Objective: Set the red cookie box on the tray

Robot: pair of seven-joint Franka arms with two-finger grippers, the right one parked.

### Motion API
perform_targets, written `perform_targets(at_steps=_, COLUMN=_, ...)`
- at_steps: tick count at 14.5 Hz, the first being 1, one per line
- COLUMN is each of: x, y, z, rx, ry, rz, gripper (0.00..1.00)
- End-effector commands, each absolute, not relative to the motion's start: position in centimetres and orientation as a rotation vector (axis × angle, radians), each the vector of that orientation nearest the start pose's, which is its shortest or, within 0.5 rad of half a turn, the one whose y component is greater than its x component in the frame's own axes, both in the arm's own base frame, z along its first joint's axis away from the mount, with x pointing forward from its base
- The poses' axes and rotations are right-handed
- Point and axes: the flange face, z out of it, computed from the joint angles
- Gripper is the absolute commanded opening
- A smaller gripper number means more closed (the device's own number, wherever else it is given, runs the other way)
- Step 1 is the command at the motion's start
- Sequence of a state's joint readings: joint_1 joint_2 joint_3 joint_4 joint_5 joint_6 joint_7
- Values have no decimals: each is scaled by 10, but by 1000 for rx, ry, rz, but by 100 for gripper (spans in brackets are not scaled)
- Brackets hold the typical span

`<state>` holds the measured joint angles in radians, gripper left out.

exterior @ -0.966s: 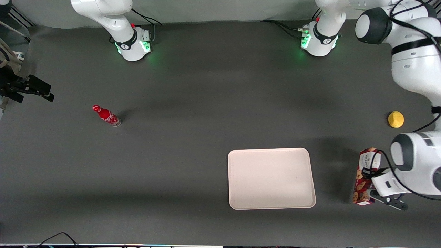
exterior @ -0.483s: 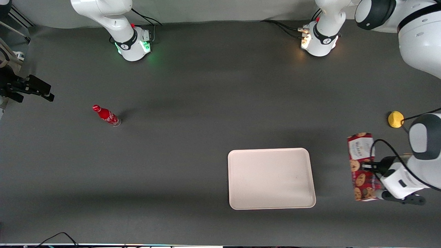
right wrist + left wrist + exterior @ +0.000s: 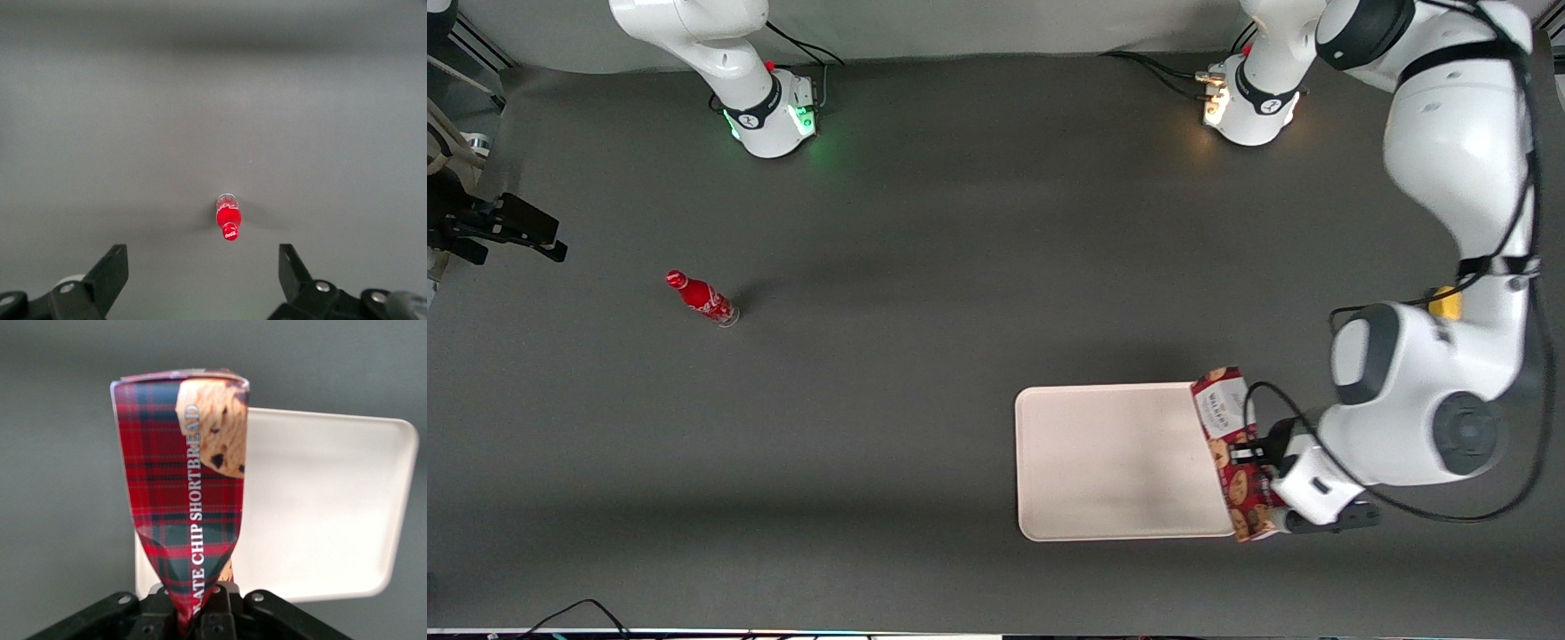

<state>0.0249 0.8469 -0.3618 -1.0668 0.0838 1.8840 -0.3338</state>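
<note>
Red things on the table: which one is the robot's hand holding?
The red cookie box, plaid and printed with cookies, clamped in the hand at the tray's edge. The small red bottle stands alone.

The pincer (image 3: 1249,455) holds the red cookie box (image 3: 1234,452) above the tray (image 3: 1112,462) edge.

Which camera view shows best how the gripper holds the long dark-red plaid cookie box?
The left wrist view: the gripper pinches the dark-red plaid cookie box, creasing it. The front view shows it above the cream tray's edge; the right wrist view misses it.
</note>
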Motion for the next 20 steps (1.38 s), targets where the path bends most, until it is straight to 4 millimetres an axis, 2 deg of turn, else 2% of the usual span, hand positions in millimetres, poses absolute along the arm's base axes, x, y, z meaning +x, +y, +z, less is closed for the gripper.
perform_targets(at_steps=1, x=745, y=-166, z=270, rx=-3259, ry=-135, rz=53, gripper=0)
perform_targets(at_steps=5, x=743, y=-154, z=247, rx=-3201, ry=82, rz=87, gripper=0)
perform_targets(at_steps=6, x=740, y=-152, z=236, rx=-3176, ry=108, rz=99, gripper=89)
perform_targets(at_steps=7, x=738, y=-151, z=234, rx=-3155, ry=117, rz=100, gripper=100)
perform_targets(at_steps=10, x=735, y=-141, z=253, rx=-3129, ry=107, rz=179, gripper=100)
perform_targets(at_steps=11, x=733, y=-132, z=272, rx=-3112, ry=101, rz=219, gripper=100)
perform_targets(at_steps=13, x=721, y=-118, z=325, rx=-3069, ry=73, rz=320, gripper=100)
perform_targets(at_steps=15, x=710, y=-98, z=391, rx=-3075, ry=2, rz=409, gripper=100)
perform_targets(at_steps=17, x=697, y=-81, z=455, rx=-3077, ry=-44, rz=420, gripper=100)
perform_targets(at_steps=19, x=676, y=-67, z=500, rx=-3053, ry=-34, rz=440, gripper=100)
perform_targets(at_steps=20, x=664, y=-55, z=520, rx=-3038, ry=38, rz=469, gripper=100)
